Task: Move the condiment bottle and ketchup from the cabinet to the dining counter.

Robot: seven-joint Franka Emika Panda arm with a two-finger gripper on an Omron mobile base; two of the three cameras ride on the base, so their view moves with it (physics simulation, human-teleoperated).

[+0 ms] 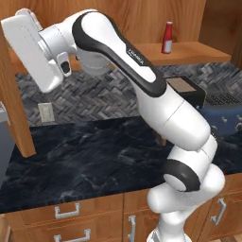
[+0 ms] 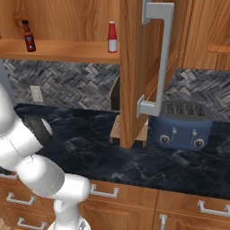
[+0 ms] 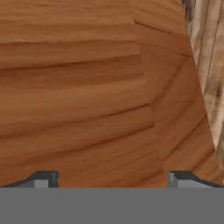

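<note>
The ketchup stands upright on the wooden shelf of the open cabinet, and it also appears as the ketchup at the upper right of the left base view. The condiment bottle stands further left on the same shelf, apart from it. My gripper is open, its fingertips wide apart, facing bare cabinet wood at close range with nothing between them. The arm's white hand is raised at the upper left, well left of the ketchup. The dining counter is out of view.
An open cabinet door with a long silver handle juts over the black countertop backed by grey herringbone tile. A blue toaster sits to its right. Another door edge stands at the left. Drawers run below.
</note>
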